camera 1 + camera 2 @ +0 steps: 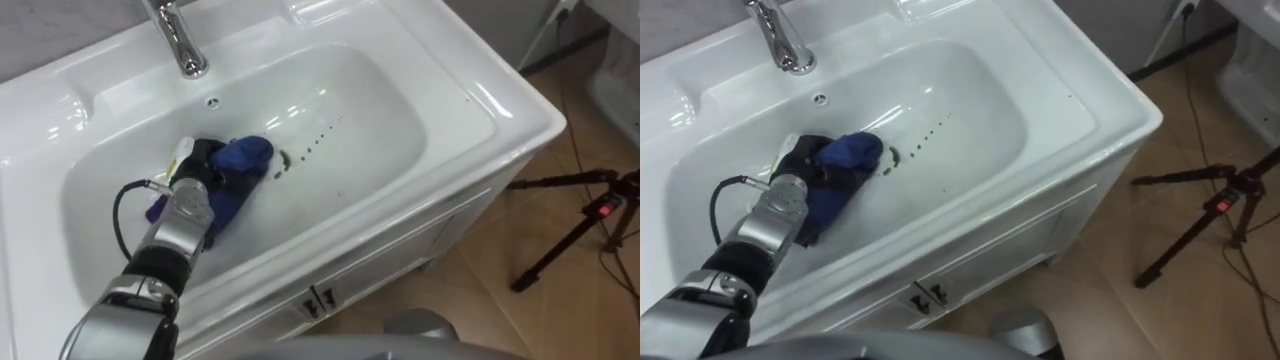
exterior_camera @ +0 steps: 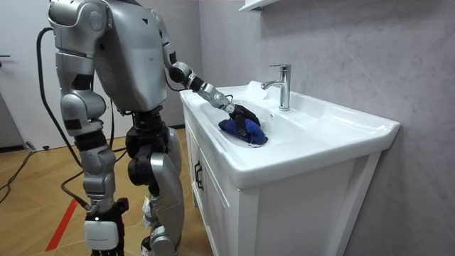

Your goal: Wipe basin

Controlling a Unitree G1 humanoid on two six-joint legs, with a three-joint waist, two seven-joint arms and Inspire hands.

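The white basin (image 1: 400,120) is set in a vanity top in front of me. My left hand (image 1: 203,160) reaches down into the bowl from the lower left, and its dark fingers curl over a bunched blue cloth (image 1: 245,158). The cloth lies on the bowl's bottom just left of a dark curved smear. A row of small dark specks (image 1: 320,135) runs up and right from the smear. In the room view I stand at the vanity's front, left hand (image 2: 242,112) on the cloth (image 2: 247,132), while my right hand (image 2: 99,229) hangs at my side.
A chrome faucet (image 1: 180,40) stands at the back rim, above the overflow hole (image 1: 212,101). Cabinet doors with dark handles (image 1: 318,300) sit under the front edge. A black tripod (image 1: 585,215) and cables stand on the wooden floor to the right.
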